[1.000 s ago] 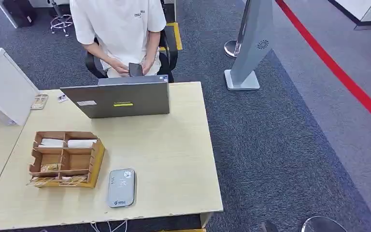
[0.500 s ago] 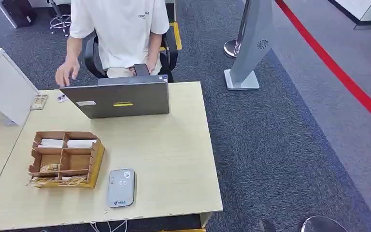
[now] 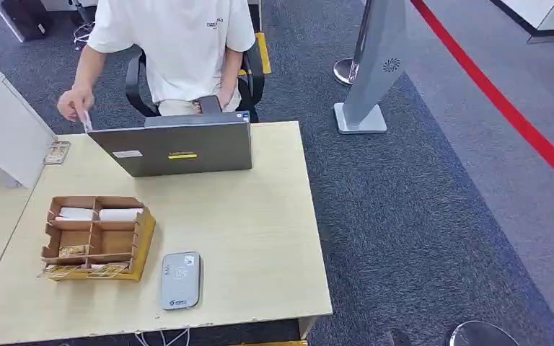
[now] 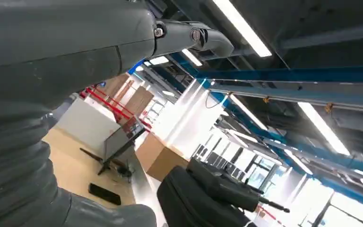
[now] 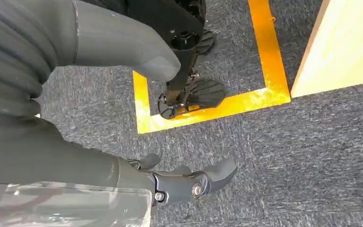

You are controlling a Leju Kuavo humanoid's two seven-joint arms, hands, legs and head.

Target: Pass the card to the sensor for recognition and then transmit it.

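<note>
Right hand (image 5: 170, 182) hangs low beside my body, over grey carpet and a yellow floor line (image 5: 264, 71); fingers loosely apart, thumb spread from them, nothing held. Counter (image 5: 345, 47) corner sits just beyond it in the right wrist view. Left hand (image 4: 189, 40) is raised with its wrist camera tipped toward ceiling lights; fingers extended, no object seen in them, so I read it as empty.

Sensor (image 3: 181, 280), a grey pad, lies flat near the counter's front edge, long axis running away from me. Just to its left is a cardboard tray (image 3: 144, 238) with small cards and papers in its compartments.

Card (image 3: 86, 120): a small pale one is pinched in the hand of a seated person (image 3: 74, 103) at the far left corner, behind the laptop (image 3: 177, 148). More cards (image 3: 58, 152) lie on the counter there.

Judgement: the held card is far forward and to my left, well apart from both hands. Left arm is the nearer one; it must reach across the tray side to receive it.
</note>
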